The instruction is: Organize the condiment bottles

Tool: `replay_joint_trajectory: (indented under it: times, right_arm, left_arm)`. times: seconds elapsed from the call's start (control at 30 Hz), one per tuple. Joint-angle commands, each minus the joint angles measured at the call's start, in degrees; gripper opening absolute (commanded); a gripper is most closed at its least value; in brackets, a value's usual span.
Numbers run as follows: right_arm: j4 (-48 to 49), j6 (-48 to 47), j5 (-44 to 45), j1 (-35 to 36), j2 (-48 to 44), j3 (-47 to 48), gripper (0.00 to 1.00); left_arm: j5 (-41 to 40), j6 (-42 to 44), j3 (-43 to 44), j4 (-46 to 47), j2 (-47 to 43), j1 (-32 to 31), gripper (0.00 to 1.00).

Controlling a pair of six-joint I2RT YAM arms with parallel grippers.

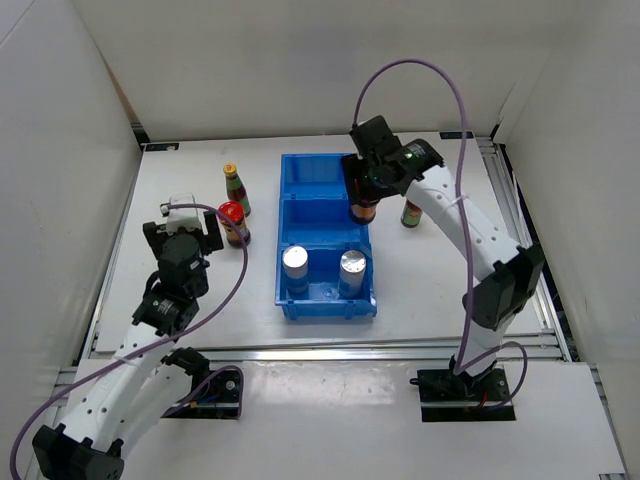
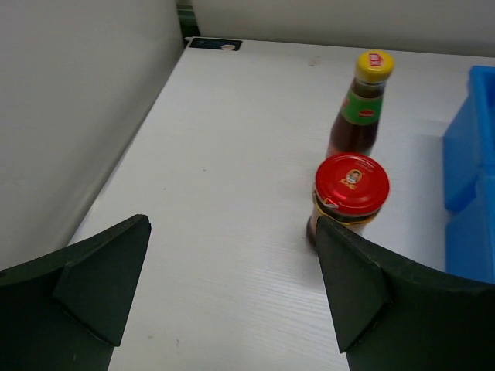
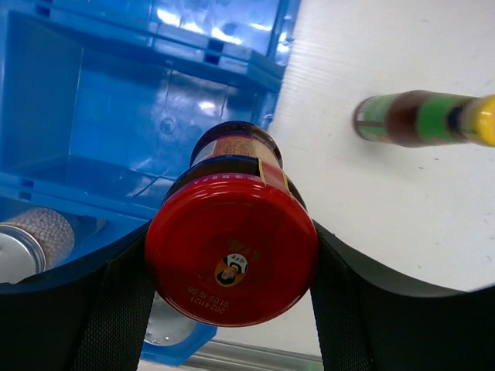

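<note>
condiment bottles (image 1: 352,268) are split up: two silver-capped shakers (image 1: 295,264) stand in the near compartment of the blue bin (image 1: 310,180). right hand (image 3: 232,270) grips a red-lidded jar (image 3: 232,259) at its middle compartment. left hand (image 2: 232,228) gapes wide, empty, near a second jar (image 2: 350,189) and a slim bottle (image 2: 362,108) on the surface (image 2: 232,139); another slim bottle (image 1: 411,213) stands right of the bin.
</note>
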Motion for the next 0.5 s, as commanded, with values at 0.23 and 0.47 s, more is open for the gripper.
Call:
replay_joint_trajectory:
  times: [0.23,0.47]
  right_arm:
    - [8.3,-0.4,-4.9,0.6,4.8,-1.6,0.00]
    - [8.3,-1.0,-5.5,0.6,10.5,-1.6,0.00]
  left_arm:
    - [-6.2,3.9,-1.2,4.4,0.9,-0.3,1.00]
    - [-2.2,3.3,-0.2,3.9,2.1,-0.3,1.00]
